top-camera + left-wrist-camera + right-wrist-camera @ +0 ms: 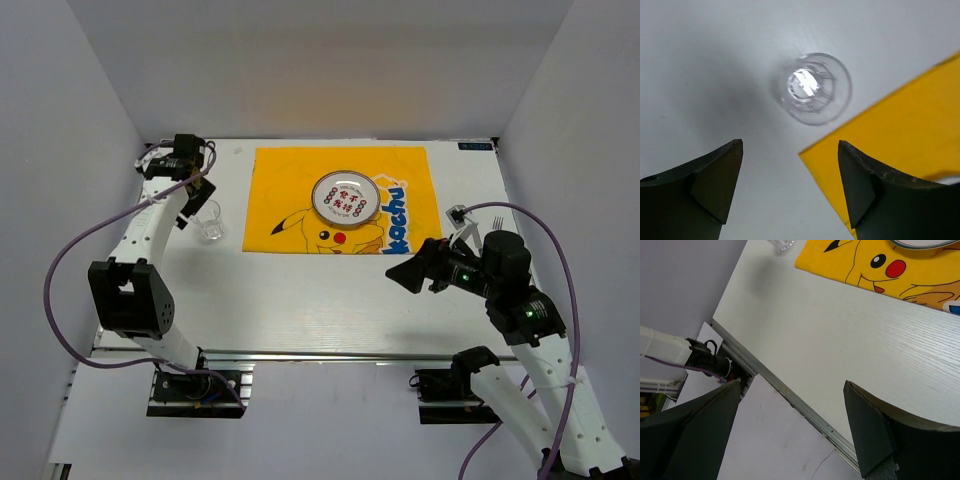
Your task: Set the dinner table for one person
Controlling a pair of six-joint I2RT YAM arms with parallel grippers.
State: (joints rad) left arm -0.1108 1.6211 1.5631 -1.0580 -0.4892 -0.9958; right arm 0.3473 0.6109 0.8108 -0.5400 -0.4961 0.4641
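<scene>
Broadly, the white dinner table (330, 300) fills the middle of the top view. It carries a yellow cartoon-printed mat (290, 200) at upper centre, and a round patterned plate (346, 196) rests on the mat. Just beside the mat's left edge, on bare tabletop, stands a clear glass (812, 87); the left gripper (790, 150) hangs over it, jaws spread wide with nothing between them. Right of the centre of the top view, the right gripper (790, 387) is likewise spread and empty, hovering above the table's near metal rail (805, 412).
</scene>
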